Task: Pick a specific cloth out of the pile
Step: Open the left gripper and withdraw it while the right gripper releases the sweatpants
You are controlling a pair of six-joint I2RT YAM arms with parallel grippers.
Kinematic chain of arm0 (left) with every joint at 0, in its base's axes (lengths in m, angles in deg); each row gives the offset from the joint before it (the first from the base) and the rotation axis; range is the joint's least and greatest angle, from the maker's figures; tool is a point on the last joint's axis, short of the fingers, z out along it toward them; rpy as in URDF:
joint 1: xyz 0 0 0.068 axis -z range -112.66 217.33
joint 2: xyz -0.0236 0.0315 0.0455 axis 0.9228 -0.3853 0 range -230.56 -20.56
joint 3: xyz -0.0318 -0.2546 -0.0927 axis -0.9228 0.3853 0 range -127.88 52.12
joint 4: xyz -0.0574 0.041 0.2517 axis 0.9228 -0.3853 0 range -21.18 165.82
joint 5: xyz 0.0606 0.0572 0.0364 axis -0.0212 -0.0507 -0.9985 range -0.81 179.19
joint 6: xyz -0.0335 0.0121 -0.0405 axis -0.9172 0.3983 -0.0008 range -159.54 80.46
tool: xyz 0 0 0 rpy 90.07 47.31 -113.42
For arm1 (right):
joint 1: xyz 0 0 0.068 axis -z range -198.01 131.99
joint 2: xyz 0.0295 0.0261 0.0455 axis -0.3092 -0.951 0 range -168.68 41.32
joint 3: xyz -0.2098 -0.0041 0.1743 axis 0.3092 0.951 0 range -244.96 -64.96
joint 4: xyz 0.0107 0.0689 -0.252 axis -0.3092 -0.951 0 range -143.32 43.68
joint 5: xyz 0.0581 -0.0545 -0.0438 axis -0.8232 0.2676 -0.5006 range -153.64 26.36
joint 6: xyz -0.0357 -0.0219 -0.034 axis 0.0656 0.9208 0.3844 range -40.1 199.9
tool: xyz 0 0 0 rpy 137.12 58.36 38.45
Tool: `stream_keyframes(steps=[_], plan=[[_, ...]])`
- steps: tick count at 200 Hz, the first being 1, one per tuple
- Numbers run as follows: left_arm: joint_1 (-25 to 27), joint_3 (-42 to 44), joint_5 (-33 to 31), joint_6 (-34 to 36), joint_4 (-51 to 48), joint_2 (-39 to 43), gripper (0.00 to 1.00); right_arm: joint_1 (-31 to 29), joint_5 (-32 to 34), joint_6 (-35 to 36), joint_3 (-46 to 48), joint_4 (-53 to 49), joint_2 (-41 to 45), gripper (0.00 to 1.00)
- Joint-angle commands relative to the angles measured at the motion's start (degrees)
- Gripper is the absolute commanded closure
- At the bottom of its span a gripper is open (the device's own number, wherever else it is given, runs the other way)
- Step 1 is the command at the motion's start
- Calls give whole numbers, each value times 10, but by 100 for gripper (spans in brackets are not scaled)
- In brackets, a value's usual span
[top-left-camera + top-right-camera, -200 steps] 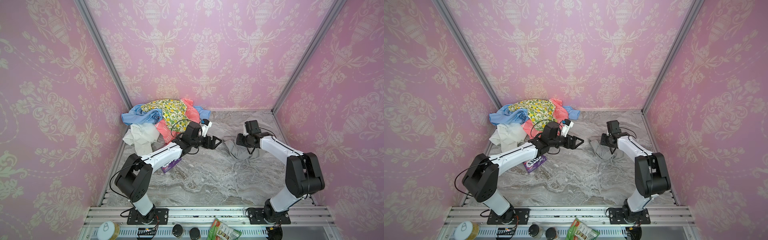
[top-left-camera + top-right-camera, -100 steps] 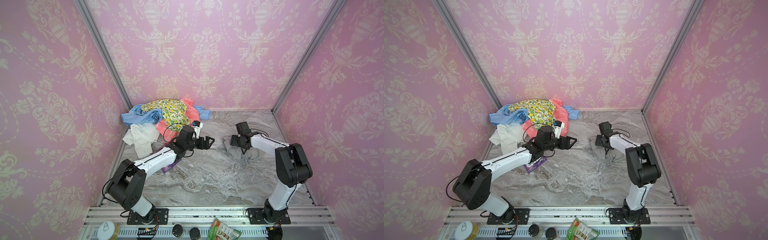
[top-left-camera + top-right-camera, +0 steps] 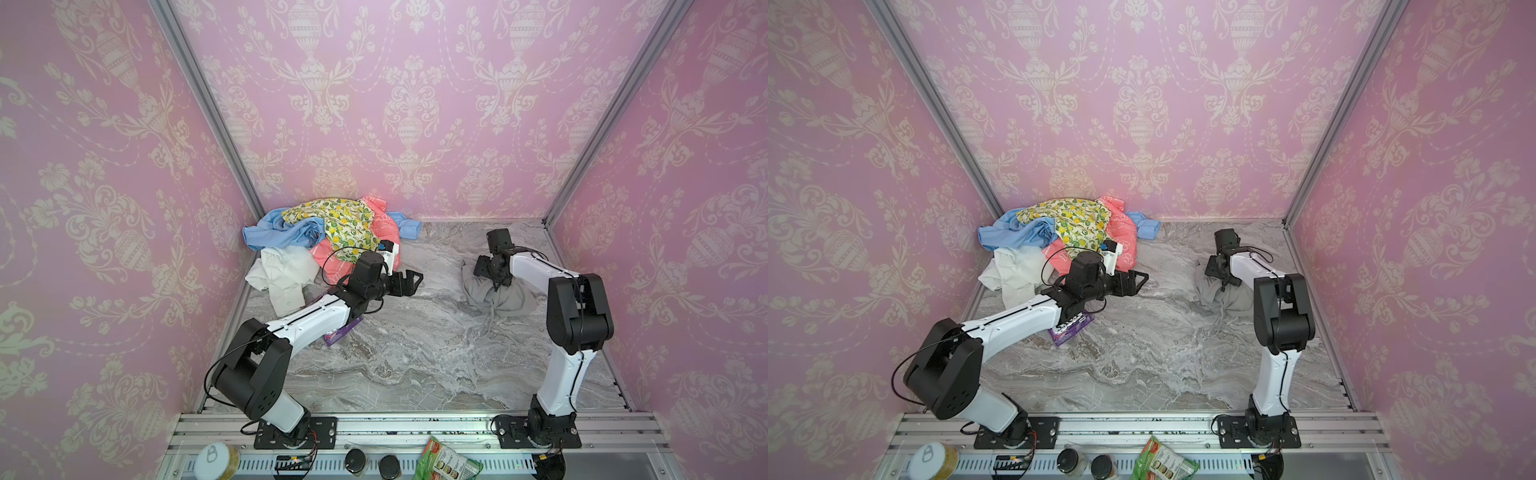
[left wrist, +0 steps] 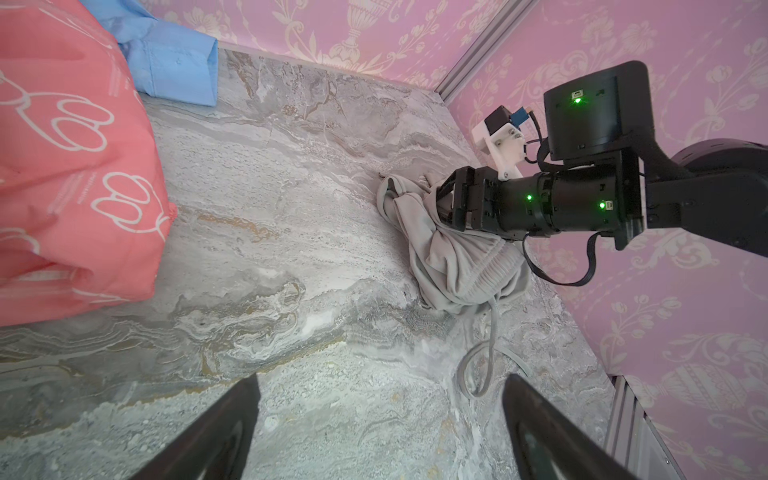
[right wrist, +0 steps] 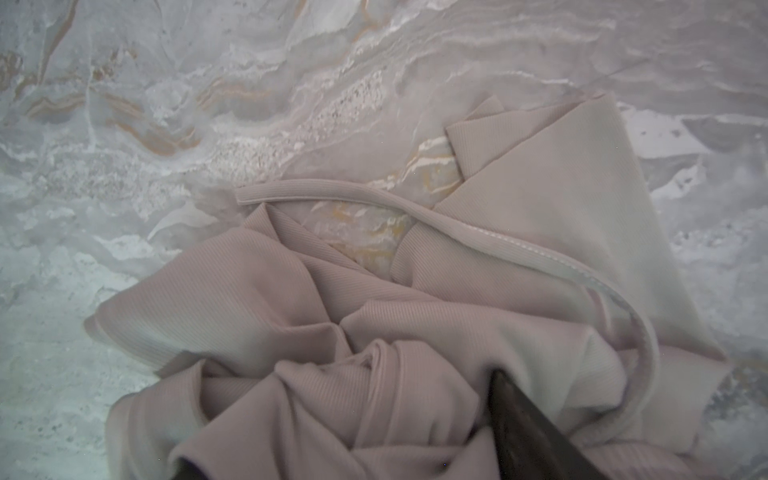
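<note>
Cloth [image 3: 496,297] lies bunched on table [image 3: 415,353], well apart from pile [image 3: 332,232]. Right gripper [image 3: 482,268] has just spread its jaws over it. Left gripper [image 3: 413,282] is apart and empty. Likely about to grasp it, so cloth is not yet sorted out.

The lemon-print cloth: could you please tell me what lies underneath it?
Beneath the lemon-print cloth, the coral pink cloth and the light-blue cloth emerge at its edges in both top views. Whatever lies under its middle is covered.

Bright even light, soft faint shadows, top views sharp, right wrist view hazy, the cloth [image 5: 291,291] blurred close-up
</note>
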Motion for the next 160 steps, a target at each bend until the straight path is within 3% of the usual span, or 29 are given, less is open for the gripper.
stream_keyframes(steps=[1, 88, 133, 160], plan=[[-12, 3, -4, -10, 16, -1, 7, 11, 6, 23, -52, -43, -32, 23], [-56, -29, 22, -5, 31, -53, 7, 58, 5, 78, -356, -141, -214, 22], [-63, -42, 25, -2, 36, -65, 7, 73, 22, 91, -391, -139, -207, 21], [-63, -38, 19, -3, 30, -49, 5, 74, 20, 101, -339, -114, -144, 15]])
